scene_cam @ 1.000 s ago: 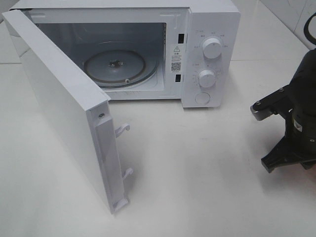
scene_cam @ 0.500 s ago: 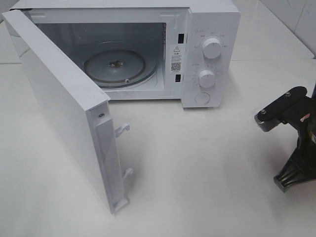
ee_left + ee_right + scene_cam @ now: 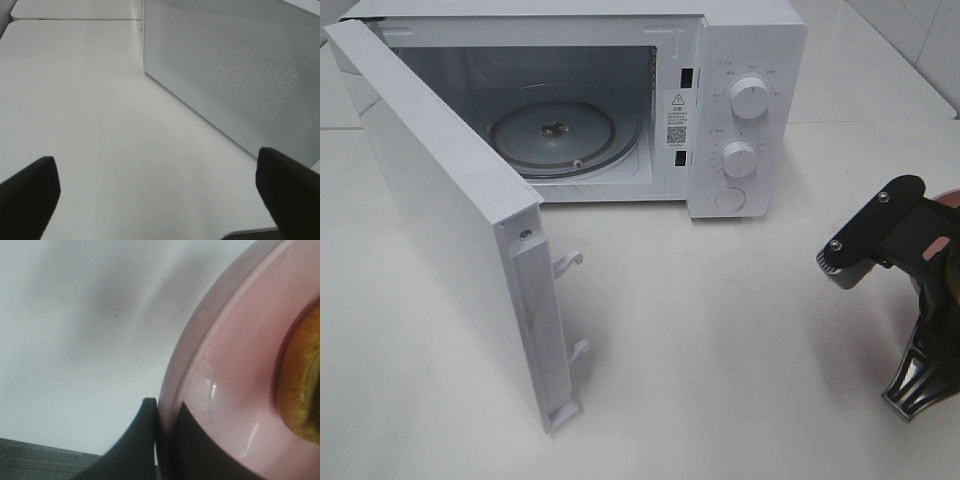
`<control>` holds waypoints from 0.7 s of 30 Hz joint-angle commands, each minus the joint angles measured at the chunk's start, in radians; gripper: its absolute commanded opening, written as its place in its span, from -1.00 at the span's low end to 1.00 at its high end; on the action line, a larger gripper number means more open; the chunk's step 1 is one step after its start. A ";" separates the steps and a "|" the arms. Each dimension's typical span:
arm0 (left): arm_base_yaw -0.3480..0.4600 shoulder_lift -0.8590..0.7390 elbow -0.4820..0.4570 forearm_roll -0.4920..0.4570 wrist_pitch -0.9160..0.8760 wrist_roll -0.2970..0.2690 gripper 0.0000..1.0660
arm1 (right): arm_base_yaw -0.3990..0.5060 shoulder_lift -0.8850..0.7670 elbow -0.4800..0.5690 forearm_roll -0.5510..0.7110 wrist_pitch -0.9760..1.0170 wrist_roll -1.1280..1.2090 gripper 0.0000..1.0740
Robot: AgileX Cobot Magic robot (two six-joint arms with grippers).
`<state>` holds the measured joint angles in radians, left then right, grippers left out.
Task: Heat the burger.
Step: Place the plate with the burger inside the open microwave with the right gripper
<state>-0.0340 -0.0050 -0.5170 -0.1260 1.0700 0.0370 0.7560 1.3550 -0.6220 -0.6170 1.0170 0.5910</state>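
microwave casing (image 3: 760, 40): smooth white semi-gloss | turntable (image 3: 590, 145): clear glass | plate (image 3: 235, 390): glossy, smooth | table (image 3: 720, 330): matt white | burger (image 3: 300, 385): matt bun, blurred

Left end effector (image 3: 160, 197) spread wide; right end effector (image 3: 165, 412) clamped (far right).

We are seeing only a sliver of the burger (image 3: 300, 375) in the right wrist view: a golden-brown, faintly mottled, rounded edge, cut off by the frame. It is sitting on a glossy pink plate (image 3: 220, 370), set well in from the raised rim, which the right gripper (image 3: 165, 412) is pinching. From the high camera the burger is staying hidden, with only a trace of pink showing at far right.
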 commanded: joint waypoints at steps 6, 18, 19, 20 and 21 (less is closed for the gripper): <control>-0.003 -0.002 0.001 -0.007 0.001 0.001 0.88 | 0.114 -0.012 0.003 -0.051 0.074 -0.023 -1.00; -0.003 -0.002 0.001 -0.007 0.001 0.001 0.88 | 0.289 -0.012 0.003 -0.051 0.083 -0.045 -1.00; -0.003 -0.002 0.001 -0.007 0.001 0.001 0.88 | 0.312 -0.012 0.003 -0.051 0.083 -0.055 -1.00; -0.003 -0.002 0.001 -0.007 0.001 0.001 0.88 | 0.312 -0.012 0.003 -0.051 0.083 -0.055 -1.00; -0.003 -0.002 0.001 -0.007 0.001 0.001 0.88 | 0.322 -0.012 0.003 -0.051 0.083 -0.062 -1.00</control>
<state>-0.0340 -0.0050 -0.5170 -0.1260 1.0700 0.0370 1.0710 1.3520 -0.6220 -0.6170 1.0550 0.5440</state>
